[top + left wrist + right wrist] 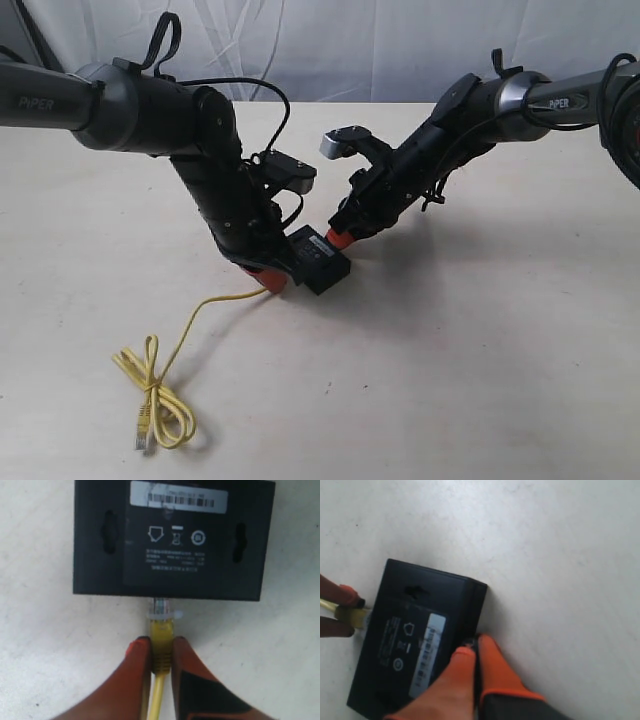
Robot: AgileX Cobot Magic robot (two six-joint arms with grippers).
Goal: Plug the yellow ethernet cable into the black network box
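Left wrist view puts me right over the left claw (161, 647), its 2 orange fingers (137, 665) clamped on the yellow cable (162, 632) just behind the clear plug (161, 609). The plug's tip meets the side of the black box (172, 555), which lies flat on the pale table (40, 645) with its white label (178, 496) facing up; how deep the plug sits I cannot tell. From the exterior view, the rest of the cable trails away from the box across the table and ends in a loose bundle (155, 395) well apart from both arms. On the opposite side of the box, the right claw (476, 646) has its fingers drawn together, tips touching the box's edge.
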